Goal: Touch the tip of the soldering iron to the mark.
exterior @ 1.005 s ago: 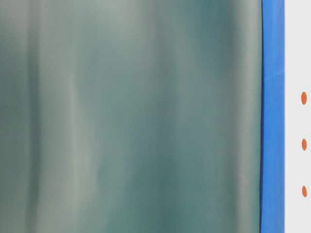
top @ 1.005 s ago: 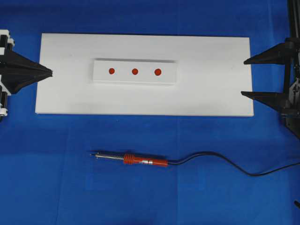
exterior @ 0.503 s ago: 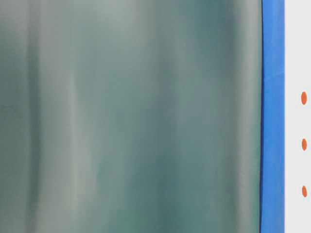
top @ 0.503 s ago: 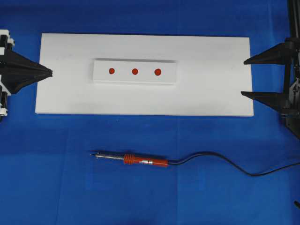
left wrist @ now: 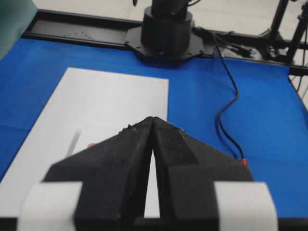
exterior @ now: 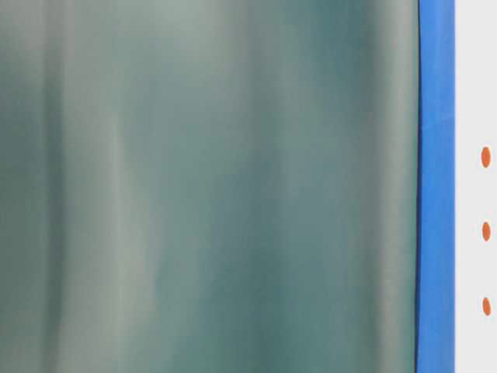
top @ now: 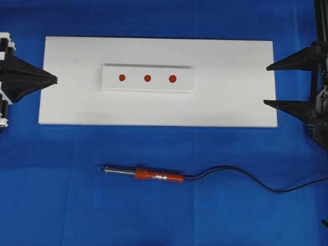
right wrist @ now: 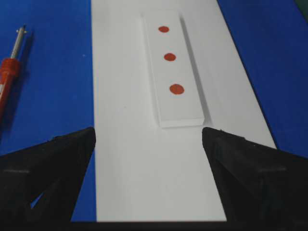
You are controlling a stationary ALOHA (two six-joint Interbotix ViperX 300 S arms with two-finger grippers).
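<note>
Overhead view — slim red-handled soldering iron (top: 141,173), blue cloth (top: 154,215).

Open tabletop on all sides of the tool

The soldering iron (top: 144,175) lies alone on the blue tabletop (top: 61,205), well apart from the white board (top: 230,102); only its black cord (top: 246,177) trails rightward. The raised strip (top: 147,78) has bare board all around.

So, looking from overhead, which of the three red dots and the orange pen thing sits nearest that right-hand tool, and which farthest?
From the right tool, in the overhead view:
1. Right outer dot, at the strip's end nearest it.
2. The mark, the middle dot.
3. Left outer dot and the soldering iron, which lies below the white board on the blue cloth: too close to call.
</note>
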